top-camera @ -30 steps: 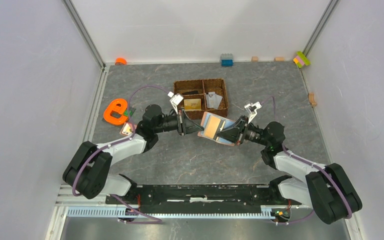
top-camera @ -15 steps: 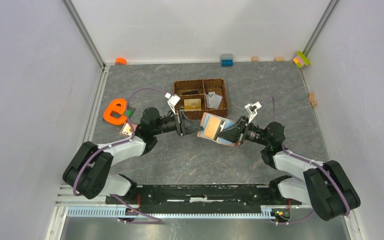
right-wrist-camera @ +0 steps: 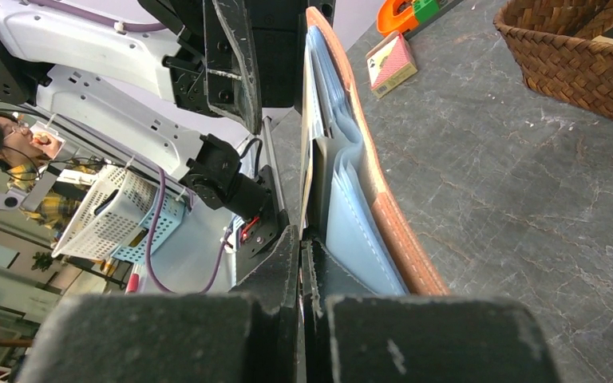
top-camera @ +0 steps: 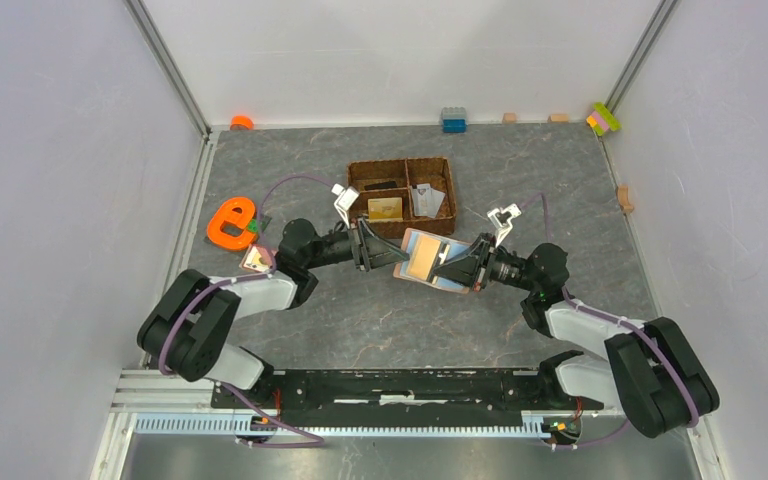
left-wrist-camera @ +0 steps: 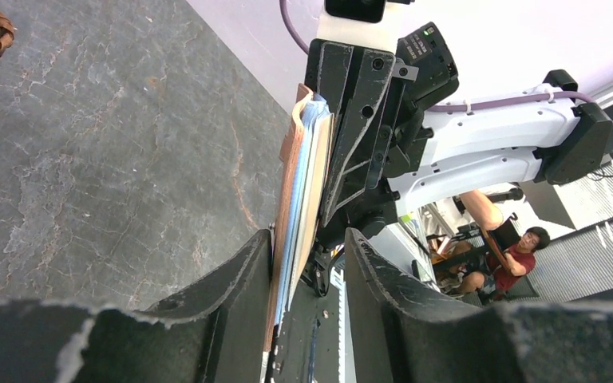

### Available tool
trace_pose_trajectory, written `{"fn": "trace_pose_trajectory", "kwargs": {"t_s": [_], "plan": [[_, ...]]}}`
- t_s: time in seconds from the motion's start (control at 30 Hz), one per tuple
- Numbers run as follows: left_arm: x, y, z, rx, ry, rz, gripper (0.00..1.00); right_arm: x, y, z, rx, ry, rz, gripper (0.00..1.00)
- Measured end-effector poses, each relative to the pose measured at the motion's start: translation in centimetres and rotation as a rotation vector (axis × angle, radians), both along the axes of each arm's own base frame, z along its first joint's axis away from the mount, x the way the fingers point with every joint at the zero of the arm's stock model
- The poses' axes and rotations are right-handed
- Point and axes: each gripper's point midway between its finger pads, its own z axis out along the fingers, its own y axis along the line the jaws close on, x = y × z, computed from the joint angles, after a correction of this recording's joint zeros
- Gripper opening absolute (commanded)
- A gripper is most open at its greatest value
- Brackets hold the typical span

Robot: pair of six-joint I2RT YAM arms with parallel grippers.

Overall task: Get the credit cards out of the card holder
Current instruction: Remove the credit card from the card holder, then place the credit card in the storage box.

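Clearly the salmon-pink leather-like folding card holder [top-camera: 423, 258] hangs open in the air at 6 o'clock of the brown woven divided basket [top-camera: 400, 163], one thin inner flap pinched between the shut fingers of the right gripper [right-wrist-camera: 300, 239]. At its 9 o'clock edge the left gripper [left-wrist-camera: 307, 243] stands with jaws apart, straddling the layers. The tan sheet beside the blue pockets is probably a remaining credit card [top-camera: 421, 263], though the edge-on view leaves doubt. Close on the holder's layers with the left gripper, then hold firm while the right gripper opens.
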Motion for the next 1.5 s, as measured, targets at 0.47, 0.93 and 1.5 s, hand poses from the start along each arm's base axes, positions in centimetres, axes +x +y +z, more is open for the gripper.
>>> {"fn": "trace_pose_trajectory", "kwargs": {"t_s": [0.47, 0.93, 1.5], "plan": [[-0.7, -0.7, -1.8, 0.084, 0.049, -0.007, 0.02, -0.2, 0.2, -0.2, 0.007, 0.023, 0.019, 0.00], [1.5, 3.7, -1.5, 0.146, 0.025, 0.282, 0.02, 1.7, -0.7, -3.2, -0.088, 0.083, -0.078, 0.00], [3.6, 13.2, 1.3, 0.201, -0.054, 0.857, 0.02, 5.3, -0.5, -2.4, -0.397, -0.149, -0.322, 0.00]]}}
